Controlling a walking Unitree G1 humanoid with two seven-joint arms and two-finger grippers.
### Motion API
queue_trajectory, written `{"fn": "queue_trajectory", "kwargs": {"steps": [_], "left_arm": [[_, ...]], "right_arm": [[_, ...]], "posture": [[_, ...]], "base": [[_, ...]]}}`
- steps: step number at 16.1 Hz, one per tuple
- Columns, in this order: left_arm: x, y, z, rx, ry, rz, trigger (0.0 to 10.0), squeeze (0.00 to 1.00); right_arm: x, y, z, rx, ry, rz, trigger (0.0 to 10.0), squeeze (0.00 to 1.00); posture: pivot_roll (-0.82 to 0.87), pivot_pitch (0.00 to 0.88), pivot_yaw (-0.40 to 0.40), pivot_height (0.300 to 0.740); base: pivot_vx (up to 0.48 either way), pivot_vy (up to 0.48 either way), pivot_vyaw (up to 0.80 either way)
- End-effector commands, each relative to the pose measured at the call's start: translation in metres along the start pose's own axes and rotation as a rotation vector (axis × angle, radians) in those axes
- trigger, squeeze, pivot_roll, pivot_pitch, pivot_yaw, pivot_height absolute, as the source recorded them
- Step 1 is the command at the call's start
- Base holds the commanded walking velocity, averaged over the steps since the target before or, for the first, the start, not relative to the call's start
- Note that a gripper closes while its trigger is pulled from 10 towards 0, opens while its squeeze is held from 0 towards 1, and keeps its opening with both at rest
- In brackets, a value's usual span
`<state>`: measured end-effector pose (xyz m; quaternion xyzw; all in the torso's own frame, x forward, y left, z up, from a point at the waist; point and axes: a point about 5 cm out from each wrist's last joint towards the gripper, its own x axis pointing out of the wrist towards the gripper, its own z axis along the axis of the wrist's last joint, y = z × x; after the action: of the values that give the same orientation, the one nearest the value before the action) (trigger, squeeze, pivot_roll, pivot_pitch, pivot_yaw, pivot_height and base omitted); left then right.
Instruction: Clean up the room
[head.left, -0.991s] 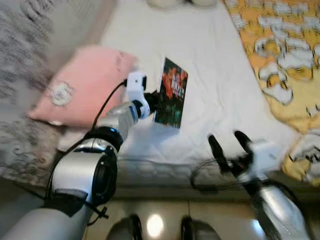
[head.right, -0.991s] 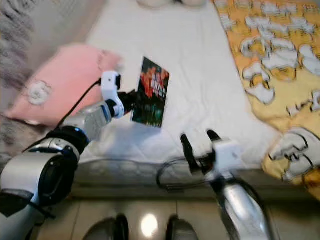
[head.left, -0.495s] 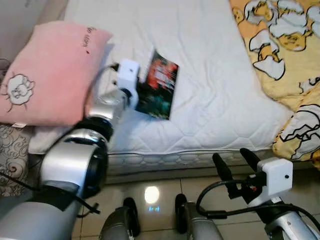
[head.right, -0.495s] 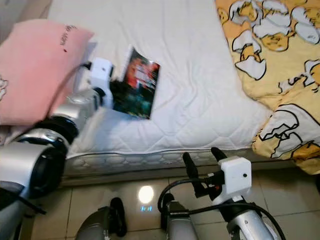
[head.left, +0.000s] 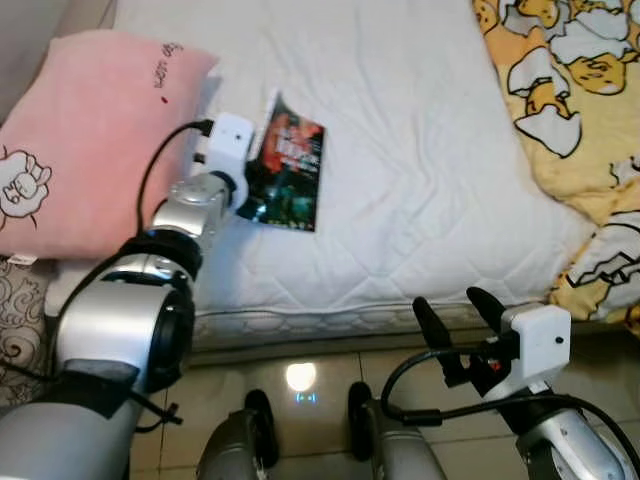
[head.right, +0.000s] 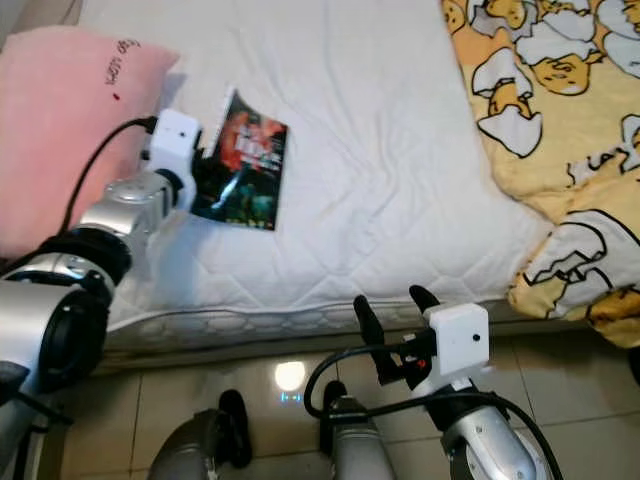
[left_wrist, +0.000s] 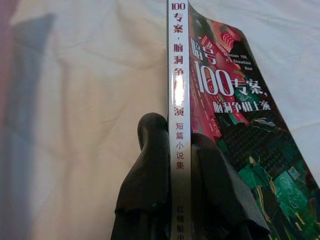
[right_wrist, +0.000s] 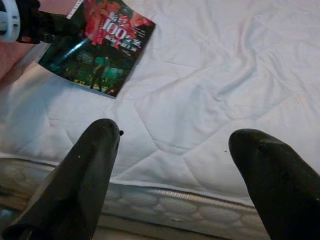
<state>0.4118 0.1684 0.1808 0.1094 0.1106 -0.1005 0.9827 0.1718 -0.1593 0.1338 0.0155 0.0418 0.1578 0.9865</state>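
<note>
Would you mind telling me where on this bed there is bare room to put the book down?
The widest free patch is the white mattress between the book and the yellow blanket. It is crowded near the pink pillow, where the left gripper pinches the book's spine.

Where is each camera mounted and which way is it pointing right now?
Eye views: on the head, looking down at the bed, both arms and feet.
Left wrist view: along the left tool, shut on the book at its spine.
Right wrist view: along the open right tool toward the mattress edge.
Shared: the book and white bed.
</note>
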Motion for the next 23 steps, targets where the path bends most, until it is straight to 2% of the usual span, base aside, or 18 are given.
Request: {"fn": "queue_trajectory", "kwargs": {"steps": [1, 5, 7, 8, 12, 14, 18, 20, 21, 23], "left_arm": [[-0.004, 0.014, -0.008, 0.001, 0.021, 0.058, 10.0, 0.0], [-0.01, 0.034, -0.012, -0.005, 0.031, 0.115, 10.0, 0.0], [-0.012, 0.039, -0.015, 0.0, 0.041, 0.129, 10.0, 0.0], [-0.014, 0.042, -0.017, 0.007, 0.051, 0.131, 10.0, 1.0], [-0.013, 0.042, -0.008, 0.108, 0.044, 0.101, 10.0, 1.0], [-0.011, 0.039, 0.004, 0.214, 0.027, 0.07, 10.0, 1.0], [-0.009, 0.034, 0.025, 0.328, -0.025, 0.038, 10.0, 1.0], [-0.008, 0.029, 0.053, 0.462, -0.104, 0.035, 10.0, 1.0], [-0.009, 0.03, 0.061, 0.471, -0.128, 0.038, 10.0, 1.0], [-0.013, 0.04, 0.069, 0.432, -0.152, 0.061, 10.0, 1.0]], "right_arm": [[-0.001, -0.002, -0.006, 0.011, 0.037, 0.001, 10.0, 0.0], [0.001, -0.005, -0.009, 0.005, 0.049, 0.004, 10.0, 0.0], [0.004, -0.007, -0.011, 0.005, 0.053, 0.007, 10.0, 0.0], [0.006, -0.007, -0.01, 0.007, 0.051, 0.009, 10.0, 0.0], [0.011, -0.005, -0.01, 0.003, 0.047, 0.019, 10.0, 0.0], [0.014, -0.008, -0.011, -0.001, 0.039, 0.011, 10.0, 0.0], [0.024, -0.009, -0.011, -0.001, 0.017, 0.0, 10.0, 0.0], [0.034, -0.008, -0.013, 0.003, -0.007, -0.001, 10.0, 0.0], [0.039, -0.007, -0.012, 0.002, -0.018, 0.002, 10.0, 0.0], [0.052, -0.009, -0.01, -0.006, -0.051, 0.007, 10.0, 0.0]], "posture": [[-0.33, 0.314, -0.019, 0.74], [-0.31, 0.302, -0.024, 0.74], [-0.3, 0.296, -0.024, 0.74], [-0.29, 0.295, -0.024, 0.74], [-0.29, 0.284, -0.025, 0.74], [-0.29, 0.261, -0.015, 0.74], [-0.28, 0.218, 0.009, 0.74], [-0.27, 0.169, 0.025, 0.74], [-0.27, 0.157, 0.028, 0.74], [-0.25, 0.101, 0.047, 0.74]], "base": [[0.0, 0.0, 0.0], [0.0, 0.0, 0.0], [0.0, 0.0, 0.0], [0.0, 0.0, 0.0], [0.0, 0.0, 0.0], [0.0, 0.0, 0.0], [0.0, 0.0, 0.0], [0.0, 0.0, 0.0], [0.0, 0.0, 0.0], [0.0, 0.0, 0.0]]}}
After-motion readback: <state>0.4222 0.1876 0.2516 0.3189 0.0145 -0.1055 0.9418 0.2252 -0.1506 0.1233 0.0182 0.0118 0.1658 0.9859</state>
